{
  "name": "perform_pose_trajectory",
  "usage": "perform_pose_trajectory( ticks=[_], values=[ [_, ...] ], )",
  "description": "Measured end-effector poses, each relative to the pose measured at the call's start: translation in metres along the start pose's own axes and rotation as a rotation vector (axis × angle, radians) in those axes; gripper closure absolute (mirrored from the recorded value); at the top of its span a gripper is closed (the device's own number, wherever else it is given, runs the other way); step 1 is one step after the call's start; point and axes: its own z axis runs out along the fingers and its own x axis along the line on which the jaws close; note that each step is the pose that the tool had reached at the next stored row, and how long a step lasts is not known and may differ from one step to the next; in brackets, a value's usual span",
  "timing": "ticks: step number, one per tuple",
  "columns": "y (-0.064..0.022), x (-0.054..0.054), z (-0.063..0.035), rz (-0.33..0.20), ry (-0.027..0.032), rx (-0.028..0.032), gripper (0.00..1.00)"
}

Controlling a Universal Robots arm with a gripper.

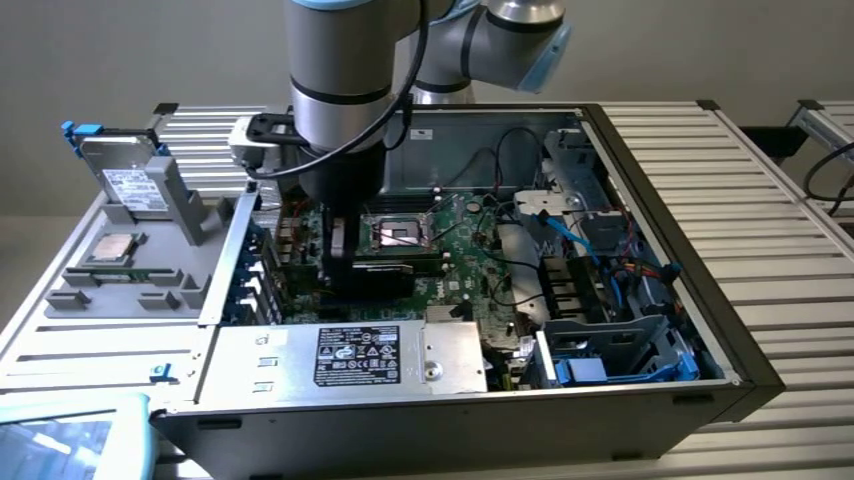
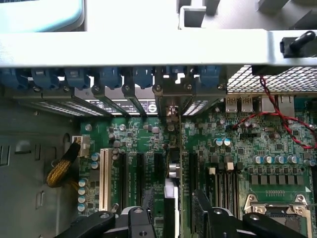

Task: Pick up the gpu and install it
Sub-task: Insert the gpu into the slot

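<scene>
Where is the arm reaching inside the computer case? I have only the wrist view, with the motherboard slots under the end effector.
Observer: The arm hangs straight down into the open computer case. The end effector is beside the CPU socket, on the exterior view's left of it.
Operator: What is outside the case on that side?
Observer: A gray holder, with a hard drive standing upright in it.
Operator: Is anything else on the holder?
Observer: A processor chip lies flat on it, in front of the hard drive.
</scene>
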Motion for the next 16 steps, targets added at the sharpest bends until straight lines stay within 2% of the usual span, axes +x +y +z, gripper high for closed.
perform_pose_trajectory(
  ticks=[9, 13, 15, 16],
  values=[
    [0.0007, -0.0009, -0.0069, 0.001, 0.0073, 0.0002, 0.58],
    [0.0010, -0.0012, -0.0090, 0.001, 0.0115, 0.0002, 0.82],
    [0.0010, -0.0013, -0.0095, 0.001, 0.0130, 0.0003, 0.82],
    [0.0010, -0.0013, -0.0095, 0.001, 0.0131, 0.0003, 0.88]
  ],
)
